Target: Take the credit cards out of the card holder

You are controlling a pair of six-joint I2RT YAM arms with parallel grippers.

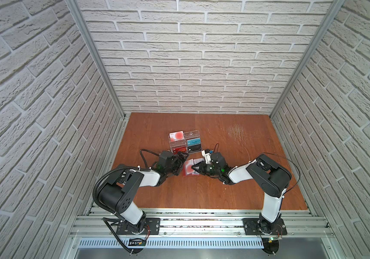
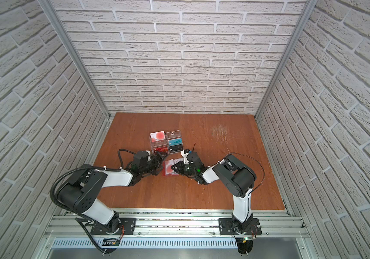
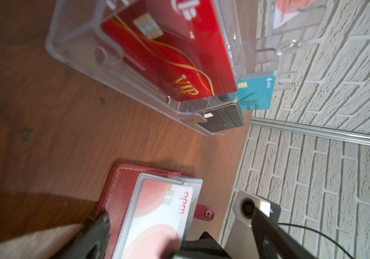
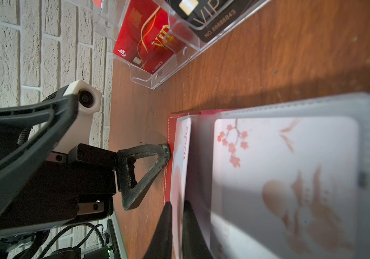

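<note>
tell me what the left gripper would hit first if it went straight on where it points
The red card holder. The open left gripper points at its edge, and in the right wrist view one fingertip looks to be touching that edge, though contact is hard to confirm.

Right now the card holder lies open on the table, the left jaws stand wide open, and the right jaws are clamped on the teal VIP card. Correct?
Wrong card. The right wrist view shows the right gripper clamped on the white card with red circles in the card holder; the teal VIP card sits in the clear acrylic rack. The rest holds.
</note>
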